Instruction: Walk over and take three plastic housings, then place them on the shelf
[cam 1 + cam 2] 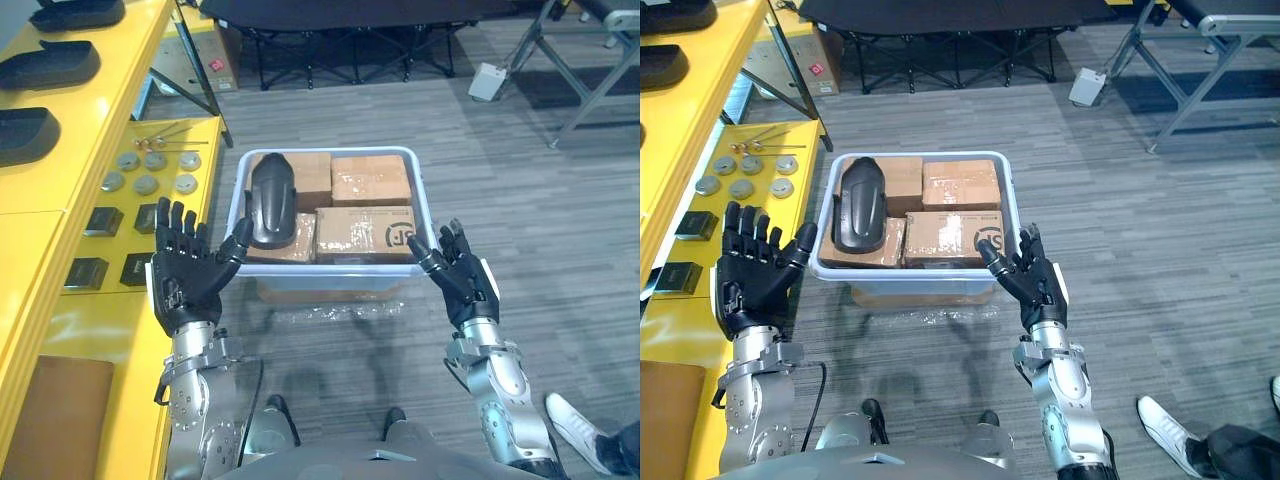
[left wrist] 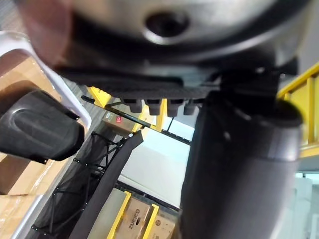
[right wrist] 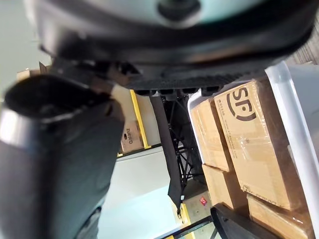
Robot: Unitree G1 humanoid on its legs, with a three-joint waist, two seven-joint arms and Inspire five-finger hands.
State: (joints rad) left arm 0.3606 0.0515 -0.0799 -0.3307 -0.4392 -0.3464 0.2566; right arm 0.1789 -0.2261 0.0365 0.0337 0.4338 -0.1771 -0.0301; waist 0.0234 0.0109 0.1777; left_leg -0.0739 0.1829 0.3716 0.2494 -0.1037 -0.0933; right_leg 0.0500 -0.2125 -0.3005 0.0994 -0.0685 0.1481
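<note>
The shelf, at the bin's 9 o'clock, runs off the edge, and the shelf housings on it are partly cut off. I cannot tell if the left thumb touches the bin's rim. One housing, black, glossy, long and rounded, lies on top of the boxes in the 9 o'clock part of the bin. The pale bin is packed with taped boxes. The left hand is at its 8 o'clock, fingers spread and empty. The right hand is at 4 o'clock, also spread.
</note>
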